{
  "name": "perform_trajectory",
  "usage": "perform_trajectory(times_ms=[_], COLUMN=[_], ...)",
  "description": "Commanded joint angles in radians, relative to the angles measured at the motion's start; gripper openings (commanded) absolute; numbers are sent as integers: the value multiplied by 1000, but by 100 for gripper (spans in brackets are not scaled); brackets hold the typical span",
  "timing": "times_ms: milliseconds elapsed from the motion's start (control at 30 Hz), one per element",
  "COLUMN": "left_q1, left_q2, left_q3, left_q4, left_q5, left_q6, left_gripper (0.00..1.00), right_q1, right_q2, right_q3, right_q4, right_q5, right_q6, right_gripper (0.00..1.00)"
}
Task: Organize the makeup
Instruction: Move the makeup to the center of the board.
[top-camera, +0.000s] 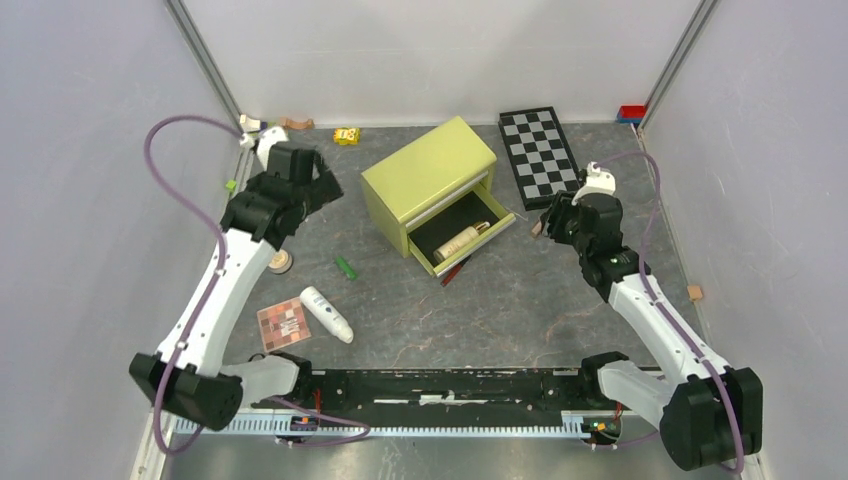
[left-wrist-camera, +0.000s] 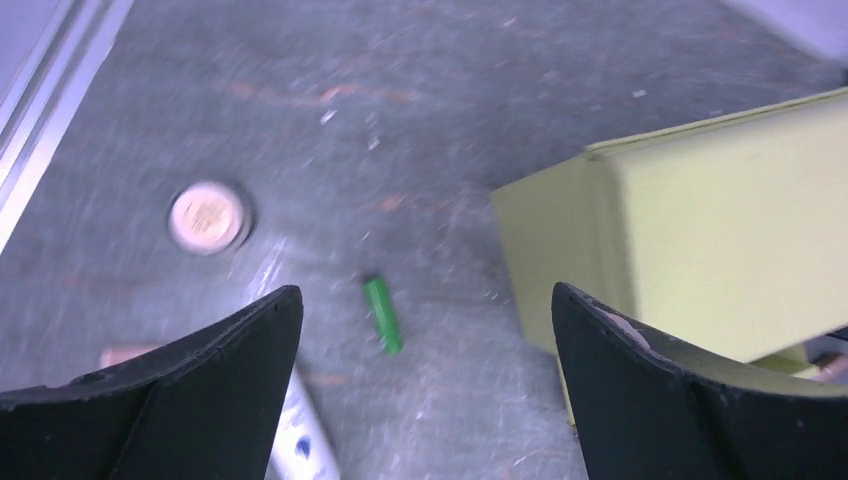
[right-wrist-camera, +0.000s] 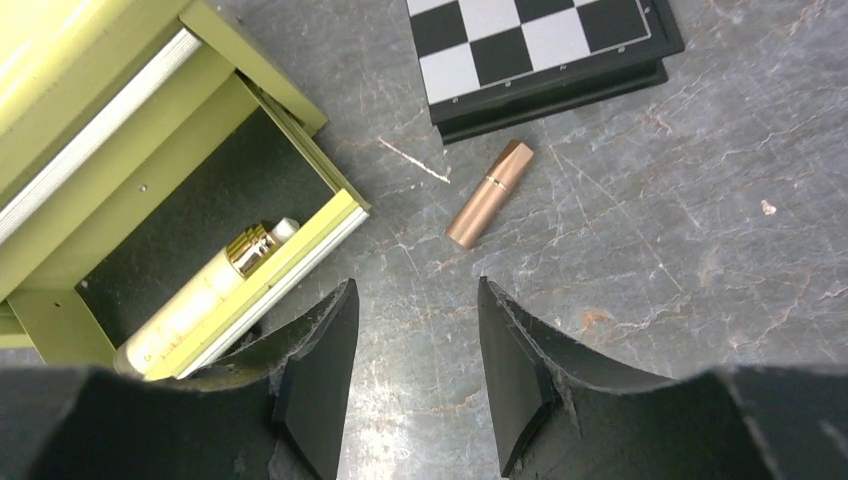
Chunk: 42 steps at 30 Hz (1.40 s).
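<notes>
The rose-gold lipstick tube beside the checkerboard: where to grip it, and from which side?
I would grip the rose-gold metal lipstick tube at mid-barrel, from above: it lies flat and diagonal, so the jaws should close across its narrow width.

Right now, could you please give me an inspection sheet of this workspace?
Surface: grey table, scuffed.
Job's things: bottle lies in the open drawer; palette, white tube, jar, green stick and lipstick lie on the table.
Clutter: checkerboard, yellow toy at the far edge.
Grippers: left gripper open, empty; right gripper open, empty.
Cables: purple cables loop off both arms.
Surroundings: plain walls.
</notes>
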Motion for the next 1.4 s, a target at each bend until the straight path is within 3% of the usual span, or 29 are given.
perform_trajectory(times_ms=[0,200,367,667,1367], left_q1=[1,1,1,1,1], left_q2=[-79,-238,-269,-206,-63], left_q3=[-103,-288,-348,-514,-698], left_q4=[-254,-327,-428,-267,-16], left_q5=[-141,-62,-104,23,80], left_q6=[-325,-535,-678,-658,-606], left_gripper=[100,100,100,100,92], right_q1=[-1,-2,-1,-2,-3], right_q2=[-14,-15,-13,-3,14], right_q3=[-24,-58,-84,-99,-98], right_q4=[15,32,51,56,58], right_q5=[-43,-67,-89,-109,-126], right_q6=[-14,-4,17,29,31], right_gripper=[54,54,54,54,54])
